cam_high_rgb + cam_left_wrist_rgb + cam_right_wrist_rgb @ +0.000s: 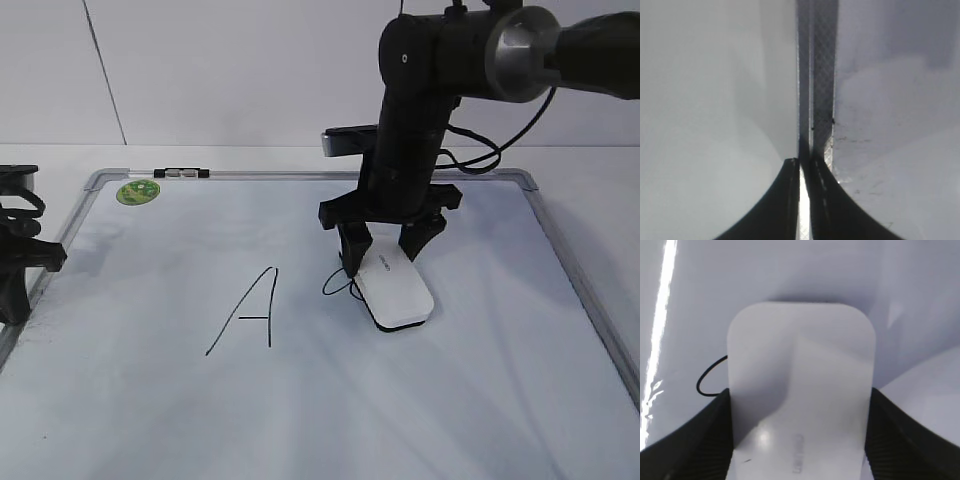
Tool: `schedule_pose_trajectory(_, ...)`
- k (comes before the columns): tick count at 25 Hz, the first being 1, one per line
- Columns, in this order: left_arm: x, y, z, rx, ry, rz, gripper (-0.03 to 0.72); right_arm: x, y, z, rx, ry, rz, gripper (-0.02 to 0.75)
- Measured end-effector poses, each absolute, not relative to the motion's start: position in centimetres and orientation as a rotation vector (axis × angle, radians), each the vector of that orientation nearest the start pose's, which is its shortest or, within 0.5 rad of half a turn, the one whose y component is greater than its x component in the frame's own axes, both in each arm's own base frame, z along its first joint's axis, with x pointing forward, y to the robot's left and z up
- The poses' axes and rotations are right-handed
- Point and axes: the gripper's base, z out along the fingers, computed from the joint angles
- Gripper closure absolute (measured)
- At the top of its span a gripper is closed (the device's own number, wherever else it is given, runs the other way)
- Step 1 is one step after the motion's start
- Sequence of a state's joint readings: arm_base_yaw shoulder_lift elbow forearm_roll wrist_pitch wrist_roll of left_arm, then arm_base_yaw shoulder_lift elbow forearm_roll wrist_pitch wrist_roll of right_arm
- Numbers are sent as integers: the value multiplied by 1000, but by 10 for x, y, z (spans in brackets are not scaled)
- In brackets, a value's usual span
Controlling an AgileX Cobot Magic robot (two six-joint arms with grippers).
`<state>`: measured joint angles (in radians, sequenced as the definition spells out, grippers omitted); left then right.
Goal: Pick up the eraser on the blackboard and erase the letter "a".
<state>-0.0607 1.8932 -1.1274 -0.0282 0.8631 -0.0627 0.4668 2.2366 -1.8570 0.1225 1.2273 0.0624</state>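
Observation:
The white oblong eraser [395, 290] lies flat on the blackboard [330, 400], a white board with a silver frame. My right gripper [385, 250] is shut on the eraser, one black finger on each long side; the right wrist view shows the eraser [800, 390] between the fingers [797, 440]. The letter "a" [337, 284] is mostly covered by the eraser; only its left curve shows, also in the right wrist view [707, 380]. A larger capital "A" [248, 310] stands to its left. My left gripper [15, 270] rests at the board's left edge, shut and empty [802, 165].
A round green sticker [138, 191] and a black-silver clip [182, 174] sit on the board's top-left frame. The board's metal frame [817, 75] runs under my left gripper. A white table [590, 180] surrounds the board.

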Motion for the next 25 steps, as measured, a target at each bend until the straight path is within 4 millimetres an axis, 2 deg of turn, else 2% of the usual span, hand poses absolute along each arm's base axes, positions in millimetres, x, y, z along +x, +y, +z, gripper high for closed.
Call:
schedule_pose_trajectory(8,337,-22,147,-31,3114,-37,671,400,221,178,-600,3066,188,178)
schedule_pose_trajectory(16,337,-22,147,-31,3114,-37,671,384,247,177,-709,3046,193,178)
schedule_pose_trajectory(25,337,-23,147,-36,3112,-42,671,382,251,177,-740,3032,150,178)
